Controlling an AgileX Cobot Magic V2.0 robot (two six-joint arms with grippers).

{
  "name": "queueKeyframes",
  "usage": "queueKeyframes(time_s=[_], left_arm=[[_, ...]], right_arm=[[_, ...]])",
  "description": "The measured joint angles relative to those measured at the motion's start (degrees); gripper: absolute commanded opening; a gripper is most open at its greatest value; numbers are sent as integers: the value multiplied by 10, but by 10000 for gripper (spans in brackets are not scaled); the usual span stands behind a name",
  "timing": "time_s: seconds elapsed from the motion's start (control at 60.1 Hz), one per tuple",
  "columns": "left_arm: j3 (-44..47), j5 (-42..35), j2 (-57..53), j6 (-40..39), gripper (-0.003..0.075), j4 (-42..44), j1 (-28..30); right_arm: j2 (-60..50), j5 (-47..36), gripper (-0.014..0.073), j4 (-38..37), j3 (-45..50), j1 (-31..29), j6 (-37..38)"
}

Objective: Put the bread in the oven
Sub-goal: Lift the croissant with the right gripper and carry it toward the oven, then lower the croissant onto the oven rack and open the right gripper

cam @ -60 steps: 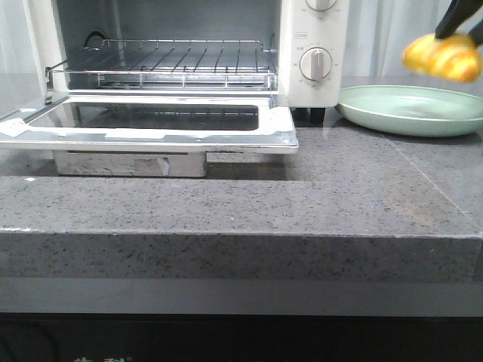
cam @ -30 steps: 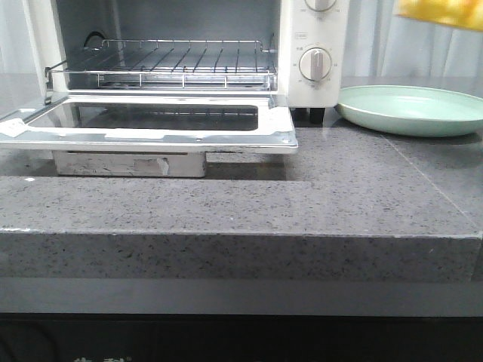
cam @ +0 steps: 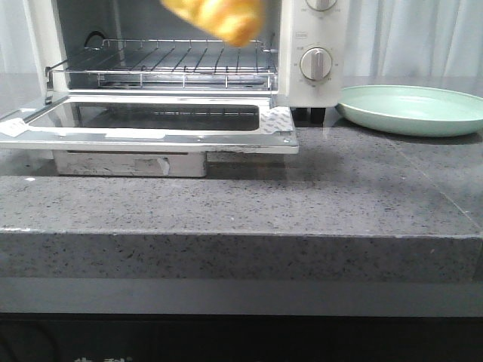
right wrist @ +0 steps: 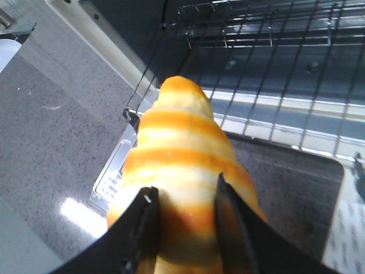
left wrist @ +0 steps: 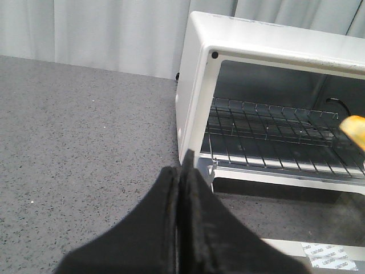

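Right claw [right wrist: 182, 220] is clamped on the bread [right wrist: 181, 165], its two dark fingers [right wrist: 142, 228] pressed against the roll's sides. Left claw [left wrist: 181, 188] has its black fingers together, with nothing between them, hanging over the worktop [cam: 249, 204] beside the oven's side wall.

Largest of all is the grey speckled worktop, which carries everything. On it stands the white oven [cam: 302, 68] with its door [cam: 151, 124] dropped flat, the glass window facing up. Inside, the wire rack [cam: 173, 64] sits bare, pulled toward the opening. Two round dials [cam: 315, 63] show on the panel to the right of the cavity, the upper one cut off by the frame edge.

Right of the oven, just beside its black foot, lies a pale green plate [cam: 415, 109].

Smallest is the bread, glossy golden with paler stripes. In the front view it is blurred and held in the air at the top of the oven opening, above the rack and touching neither rack nor door. The right wrist view shows it above the door's glass near the rack's front edge.
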Motion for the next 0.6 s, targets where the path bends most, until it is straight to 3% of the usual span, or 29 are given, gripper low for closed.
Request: queueKeyframes(time_s=[0.299, 0.599], left_arm=[[0, 0, 0, 0, -20, 0, 0], [0, 0, 0, 0, -20, 0, 0]], right_arm=[[135, -59, 132, 29, -106, -2, 0], [170, -131, 134, 44, -132, -8, 0]])
